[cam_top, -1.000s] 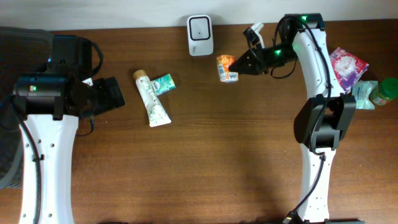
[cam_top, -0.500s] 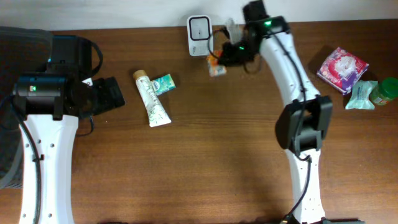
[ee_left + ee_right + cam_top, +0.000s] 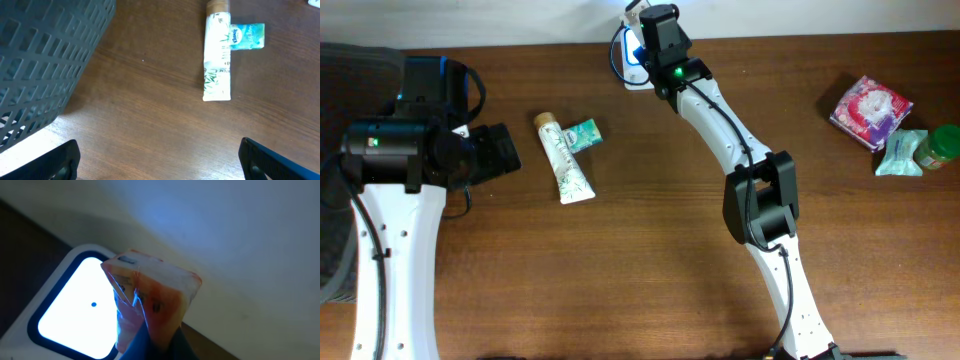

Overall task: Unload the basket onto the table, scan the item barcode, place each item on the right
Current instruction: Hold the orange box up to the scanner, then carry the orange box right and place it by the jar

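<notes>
The right gripper [image 3: 150, 342] is pinched tight on the orange packet [image 3: 152, 297], holding it just over the lit window of the scanner [image 3: 70, 307] at the far edge of the bench [image 3: 650, 220]. A second ago the packet hung just to the right of the scanner. The arm has since swung it across, so the barcode is probably being read now. The left gripper [image 3: 500, 150] sits spread wide and empty near the tube [image 3: 565, 160].

Scanner [image 3: 75, 305] stood at far edge, centre, with packet [image 3: 150, 300] just before its face. Tube [image 3: 565, 160] lay left of centre, tissue pack [image 3: 583, 133] touching its right side. Basket [image 3: 45, 65] sat far left. Pouch [image 3: 871, 108] and bottle [image 3: 940, 147] lay far right.
</notes>
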Motion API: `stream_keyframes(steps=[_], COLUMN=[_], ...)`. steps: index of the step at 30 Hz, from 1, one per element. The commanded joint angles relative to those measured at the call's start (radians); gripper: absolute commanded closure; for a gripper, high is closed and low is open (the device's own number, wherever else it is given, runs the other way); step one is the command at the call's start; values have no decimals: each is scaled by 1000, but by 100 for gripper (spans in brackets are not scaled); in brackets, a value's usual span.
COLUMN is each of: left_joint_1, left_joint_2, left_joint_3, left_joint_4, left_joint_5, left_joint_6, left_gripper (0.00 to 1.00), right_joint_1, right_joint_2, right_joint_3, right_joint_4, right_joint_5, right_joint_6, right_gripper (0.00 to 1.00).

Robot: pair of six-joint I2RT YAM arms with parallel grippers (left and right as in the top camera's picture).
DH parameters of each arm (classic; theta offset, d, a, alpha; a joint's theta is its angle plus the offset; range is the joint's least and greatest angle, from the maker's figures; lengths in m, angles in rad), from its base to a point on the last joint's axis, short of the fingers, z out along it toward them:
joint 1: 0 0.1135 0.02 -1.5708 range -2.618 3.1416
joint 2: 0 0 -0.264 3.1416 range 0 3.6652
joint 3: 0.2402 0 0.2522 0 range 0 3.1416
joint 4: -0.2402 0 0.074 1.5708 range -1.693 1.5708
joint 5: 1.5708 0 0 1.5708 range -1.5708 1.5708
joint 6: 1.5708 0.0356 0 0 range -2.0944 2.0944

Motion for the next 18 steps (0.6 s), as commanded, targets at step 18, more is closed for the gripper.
stream_keyframes(steps=[18], left_joint_1=[3], left_joint_2=[-11], left_joint_3=[5], left_joint_4=[0], left_joint_5=[-5], left_joint_6=[-13], left_gripper=[1], right_joint_1=[-750], right_joint_2=[-233], right_joint_3=[-111], right_joint_4=[-858], right_joint_5=[114], right_joint_6=[559], right_gripper=[61])
